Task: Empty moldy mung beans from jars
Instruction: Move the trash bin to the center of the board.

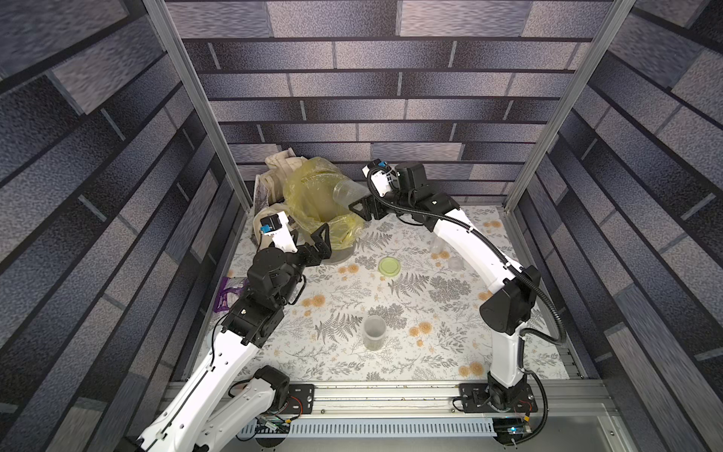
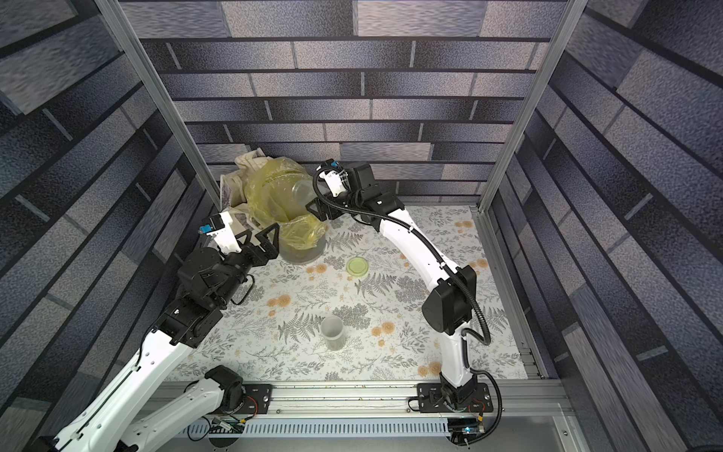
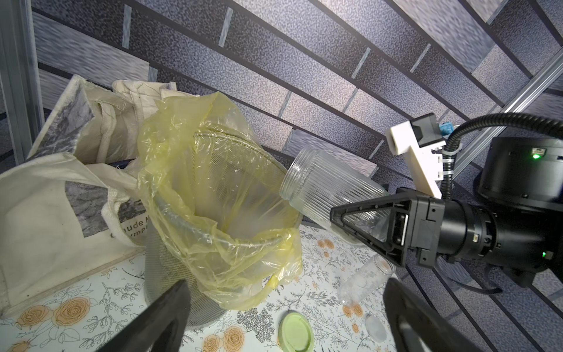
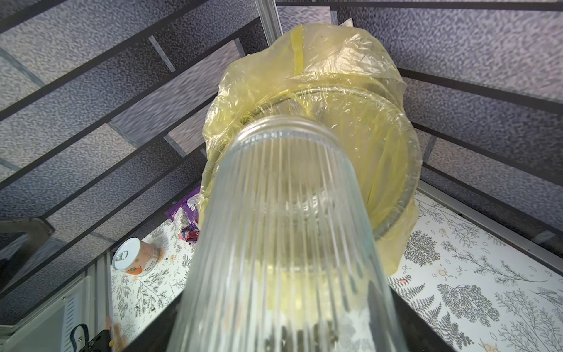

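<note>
i am holding the ribbed jar (image 1: 346,191) in my right gripper (image 1: 359,201), my jaws standing partly apart and pressing on its clear wall near the base. the jar is tipping on its side with its open threaded mouth pointing into the yellow bag (image 1: 313,195) that is lining the grey mesh bin (image 1: 344,254), the mouth hanging just over the bin's rim. through the glass the jar is looking nearly empty; in the right wrist view a few dark specks are showing near its base, and i cannot tell whether they are beans.

my left gripper (image 1: 324,244) is hovering just beside the bin's near wall with its jaws spread fully wide and gripping nothing.

the lime-green lid (image 1: 390,266) is lying flat on the floral table (image 1: 391,371), near the bin. an upright clear jar (image 1: 374,332) is standing well apart from it toward the front, uncapped, with no mung beans showing in it. a small clear jar (image 3: 365,280) is lying on its side under my right arm, uncapped.

a canvas tote (image 3: 45,198) is slumping against the bin's far side. a pull-tab tin can (image 4: 134,256) is lying beside the left wall, near a purple packet (image 1: 227,293).
</note>
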### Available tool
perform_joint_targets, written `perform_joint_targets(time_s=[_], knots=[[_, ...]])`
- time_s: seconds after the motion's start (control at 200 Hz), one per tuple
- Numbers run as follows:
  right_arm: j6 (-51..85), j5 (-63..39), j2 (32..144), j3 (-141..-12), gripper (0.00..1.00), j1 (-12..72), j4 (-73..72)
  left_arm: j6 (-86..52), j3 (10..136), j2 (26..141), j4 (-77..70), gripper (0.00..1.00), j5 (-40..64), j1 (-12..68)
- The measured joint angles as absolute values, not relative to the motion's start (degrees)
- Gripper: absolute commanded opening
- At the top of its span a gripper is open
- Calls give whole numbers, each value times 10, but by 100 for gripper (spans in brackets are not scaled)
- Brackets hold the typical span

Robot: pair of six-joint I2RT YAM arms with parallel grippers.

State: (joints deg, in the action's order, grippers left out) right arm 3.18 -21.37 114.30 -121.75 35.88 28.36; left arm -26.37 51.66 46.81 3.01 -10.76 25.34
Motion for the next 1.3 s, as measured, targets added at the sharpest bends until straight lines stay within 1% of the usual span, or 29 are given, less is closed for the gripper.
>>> perform_joint_targets(time_s=[0.15, 0.286, 0.451, 0.781, 0.912, 1.057, 1.157, 1.222, 1.302], knots=[[34, -218, 1127, -1168, 37, 359, 238, -266, 515, 468, 31, 100, -103, 248], [35, -218, 1085, -1079, 37, 359, 183, -268, 516, 474, 31, 100, -93, 246], [31, -217, 1038, -1023, 37, 359, 129, -272, 526, 500, 35, 100, -74, 243], [30, -224, 888, -808, 38, 359, -102, -272, 571, 554, 49, 100, -37, 221], [29, -224, 846, -730, 39, 359, -181, -258, 635, 599, 108, 100, -11, 186], [29, -224, 795, -646, 40, 359, -248, -229, 755, 693, 202, 100, 61, 124], [30, -224, 763, -594, 40, 359, -290, -214, 819, 750, 262, 95, 101, 100], [29, -221, 744, -562, 41, 359, -313, -209, 837, 774, 294, 83, 119, 96], [27, -215, 727, -532, 41, 359, -330, -198, 853, 796, 338, 81, 136, 96]])
